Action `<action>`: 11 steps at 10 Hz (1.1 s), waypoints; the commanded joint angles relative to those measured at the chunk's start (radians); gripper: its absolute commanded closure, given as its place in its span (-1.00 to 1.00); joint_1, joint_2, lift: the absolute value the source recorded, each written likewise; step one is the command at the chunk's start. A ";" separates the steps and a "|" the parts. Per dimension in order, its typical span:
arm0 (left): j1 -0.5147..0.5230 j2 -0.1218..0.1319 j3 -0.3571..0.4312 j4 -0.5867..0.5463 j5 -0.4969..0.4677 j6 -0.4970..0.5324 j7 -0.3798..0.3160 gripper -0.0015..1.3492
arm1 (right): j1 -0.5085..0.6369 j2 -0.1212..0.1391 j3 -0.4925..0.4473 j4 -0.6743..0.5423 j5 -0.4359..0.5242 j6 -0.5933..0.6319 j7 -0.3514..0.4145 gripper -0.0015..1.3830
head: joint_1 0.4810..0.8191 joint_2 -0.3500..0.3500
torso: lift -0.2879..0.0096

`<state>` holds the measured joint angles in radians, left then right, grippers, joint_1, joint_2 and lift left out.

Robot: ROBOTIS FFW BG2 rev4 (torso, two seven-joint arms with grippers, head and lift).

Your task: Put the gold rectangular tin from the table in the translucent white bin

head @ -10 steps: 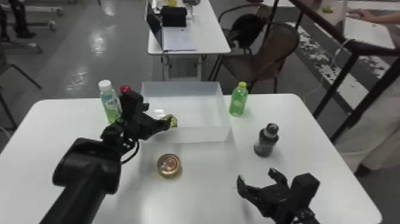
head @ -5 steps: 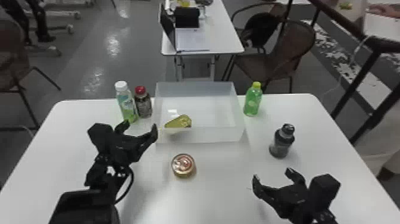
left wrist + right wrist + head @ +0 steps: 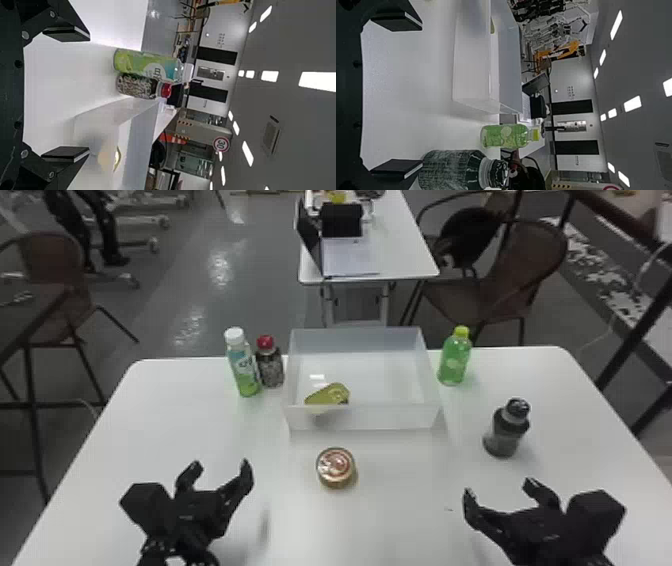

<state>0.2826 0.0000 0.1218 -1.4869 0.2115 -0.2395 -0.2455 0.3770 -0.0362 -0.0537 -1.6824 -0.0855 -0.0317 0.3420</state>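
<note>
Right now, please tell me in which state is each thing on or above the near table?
Gold rectangular tin: inside the bin, tilted
Translucent white bin: open on top
Round tin: closed, flat on table
White-capped bottle: upright, closed
Red-capped bottle: upright, closed
Green bottle: upright, closed
Dark gray bottle: upright, closed
Left gripper: open, empty
Right gripper: open, empty

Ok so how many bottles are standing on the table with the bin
4: the white-capped bottle and red-capped bottle left of the translucent white bin, the lime-capped bottle just right of it, and the dark bottle nearer on the right.
</note>
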 commanded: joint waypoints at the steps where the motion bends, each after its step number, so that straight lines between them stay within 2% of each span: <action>1: 0.076 -0.003 0.028 -0.030 -0.011 -0.024 0.008 -0.59 | 0.013 -0.007 0.000 -0.017 -0.003 0.007 -0.006 -0.88 | 0.27 0.21 | 0.56; 5: 0.153 -0.003 0.058 -0.036 -0.043 -0.090 0.026 -0.59 | 0.063 -0.036 0.000 -0.059 -0.026 0.012 -0.051 -0.88 | 0.27 0.32 | 0.56; 11: 0.179 -0.003 0.036 -0.038 -0.040 -0.138 0.060 -0.59 | 0.120 -0.028 0.003 -0.109 0.013 0.019 -0.078 -0.88 | 0.27 0.33 | 0.56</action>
<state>0.4616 0.0000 0.1594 -1.5248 0.1703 -0.3782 -0.1854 0.4948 -0.0644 -0.0514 -1.7913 -0.0719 -0.0121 0.2636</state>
